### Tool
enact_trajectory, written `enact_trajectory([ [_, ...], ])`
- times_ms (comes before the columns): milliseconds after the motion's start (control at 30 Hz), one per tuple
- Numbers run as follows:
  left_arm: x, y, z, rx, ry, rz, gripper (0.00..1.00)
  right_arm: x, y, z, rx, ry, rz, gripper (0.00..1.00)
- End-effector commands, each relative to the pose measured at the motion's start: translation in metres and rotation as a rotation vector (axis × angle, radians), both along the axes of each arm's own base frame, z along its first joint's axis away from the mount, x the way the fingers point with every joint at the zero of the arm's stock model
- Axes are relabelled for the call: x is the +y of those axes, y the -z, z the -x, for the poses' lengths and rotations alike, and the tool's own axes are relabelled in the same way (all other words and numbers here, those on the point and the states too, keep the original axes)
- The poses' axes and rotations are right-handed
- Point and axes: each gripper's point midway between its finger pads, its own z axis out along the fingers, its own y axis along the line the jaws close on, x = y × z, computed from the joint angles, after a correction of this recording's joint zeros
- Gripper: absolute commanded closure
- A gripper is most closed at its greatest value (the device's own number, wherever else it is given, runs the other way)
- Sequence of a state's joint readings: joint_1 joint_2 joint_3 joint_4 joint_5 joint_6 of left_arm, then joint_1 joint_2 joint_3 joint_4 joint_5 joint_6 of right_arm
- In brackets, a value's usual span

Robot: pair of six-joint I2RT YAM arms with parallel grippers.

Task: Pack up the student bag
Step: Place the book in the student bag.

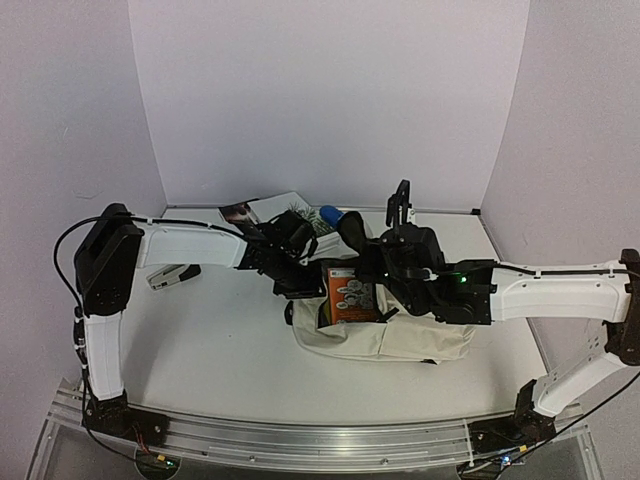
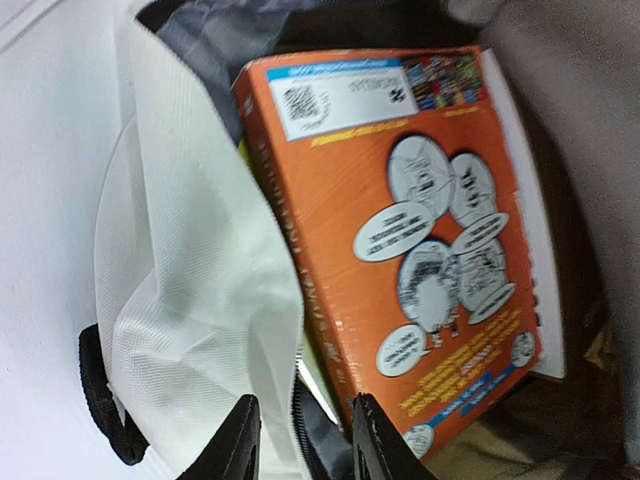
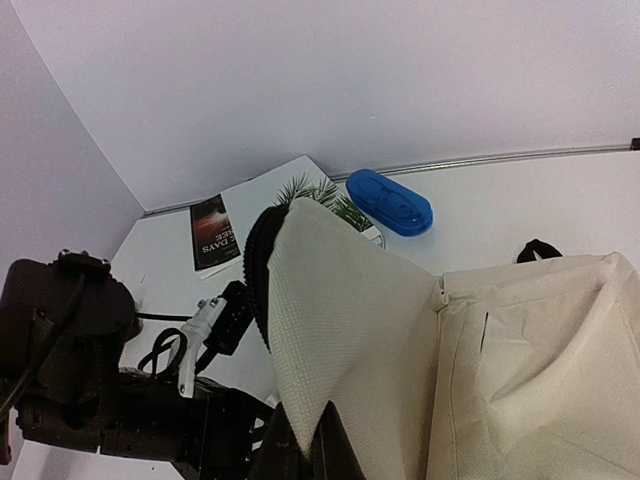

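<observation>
The student bag [image 1: 400, 340] lies mid-table, a cream backpack with its mouth held apart. An orange book [image 2: 400, 230] with white speech bubbles stands inside the mouth, also visible from above as the orange book [image 1: 350, 295]. My left gripper [image 2: 305, 445] hovers at the bag's left rim, open, its fingers straddling the black zipper edge [image 2: 298, 420] beside the book's spine without pinching it. From above, the left gripper [image 1: 300, 285] sits just left of the book. My right gripper [image 3: 320, 455] is shut on a corner of the cream flap [image 3: 340, 320] and holds it up; overhead, the right gripper [image 1: 383, 252] is behind the book.
A blue oval case [image 3: 390, 200] and a printed booklet [image 3: 215, 232] lie near the back wall behind the bag. A grey stapler [image 1: 170, 275] rests at the left. The left arm [image 3: 100, 400] crowds the space left of the flap.
</observation>
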State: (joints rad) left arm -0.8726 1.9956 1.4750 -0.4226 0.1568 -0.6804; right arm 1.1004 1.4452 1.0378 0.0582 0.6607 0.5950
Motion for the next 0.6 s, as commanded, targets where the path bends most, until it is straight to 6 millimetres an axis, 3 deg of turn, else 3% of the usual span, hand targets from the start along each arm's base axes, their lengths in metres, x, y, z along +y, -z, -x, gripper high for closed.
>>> enact_trajectory([
  [0, -0.006, 0.005, 0.004, 0.026, 0.026, -0.006, 0.65, 0.004, -0.030, -0.003, -0.047, 0.011, -0.089, 1.00],
  [400, -0.006, 0.030, 0.007, 0.061, 0.062, -0.060, 0.64, 0.004, -0.029, -0.004, -0.047, 0.012, -0.087, 1.00],
  [467, -0.007, 0.033, 0.007, 0.065, 0.063, -0.065, 0.68, 0.004, -0.030, -0.004, -0.048, 0.013, -0.088, 1.00],
  [567, -0.005, 0.035, 0.006, 0.067, 0.050, -0.069, 0.82, 0.004, -0.031, -0.004, -0.049, 0.013, -0.090, 1.00],
])
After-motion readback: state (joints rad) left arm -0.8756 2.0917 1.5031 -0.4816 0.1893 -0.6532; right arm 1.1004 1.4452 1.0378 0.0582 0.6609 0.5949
